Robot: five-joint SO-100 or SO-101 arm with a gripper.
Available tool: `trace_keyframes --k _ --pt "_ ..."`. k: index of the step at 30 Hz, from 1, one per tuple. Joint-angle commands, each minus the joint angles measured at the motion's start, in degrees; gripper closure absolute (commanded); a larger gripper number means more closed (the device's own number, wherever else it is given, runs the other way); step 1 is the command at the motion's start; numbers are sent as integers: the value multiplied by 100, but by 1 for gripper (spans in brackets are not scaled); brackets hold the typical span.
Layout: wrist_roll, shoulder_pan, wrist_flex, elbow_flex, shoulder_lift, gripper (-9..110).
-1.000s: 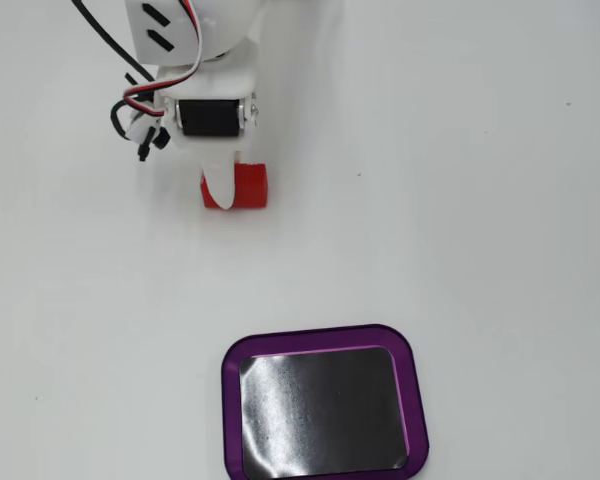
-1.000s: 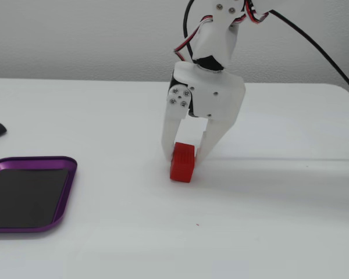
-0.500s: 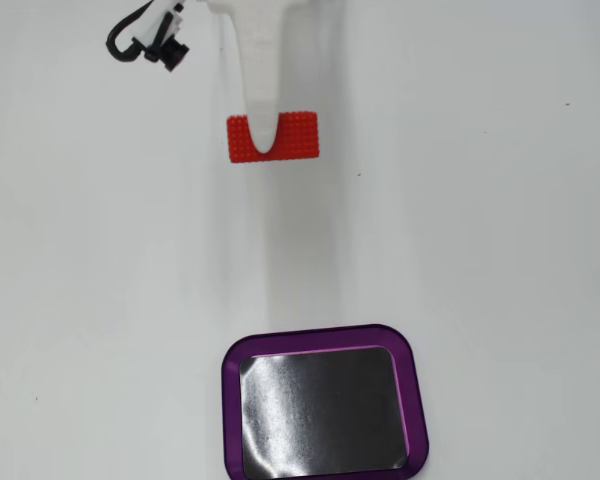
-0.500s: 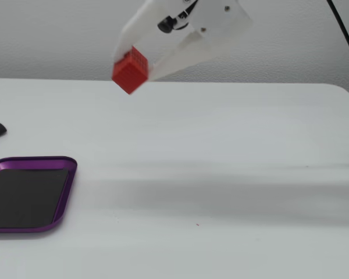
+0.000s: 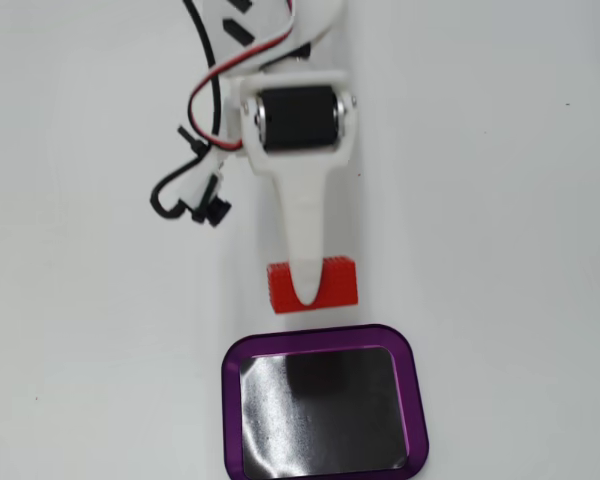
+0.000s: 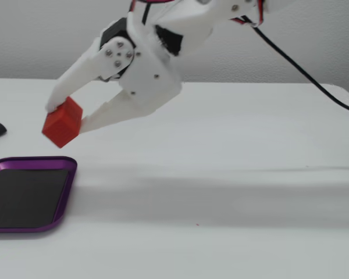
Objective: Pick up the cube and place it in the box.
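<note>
Clamping the cube (image 6: pixel 61 122) between its two white fingers, the tool (image 5: pixel 310 288) is held off the tabletop (image 6: pixel 232 145), w/ the block carried in the air. From the tool, the box (image 5: pixel 320 402) lies just ahead and lower; in the top-down fixed view the cube sits just short of the box's near purple rim, not yet over the black base. Cube's long axis runs crosswise to the fingers, approx. parallel to that rim. Cube is bright red, studded surface, gripped near its middle.
</note>
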Motion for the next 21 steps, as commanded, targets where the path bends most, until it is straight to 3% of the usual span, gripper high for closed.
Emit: trace_keyframes --k 1,21 --pt "26 -70 44 -853 -483 102" --pt "18 -272 958 -1556 -580 102"
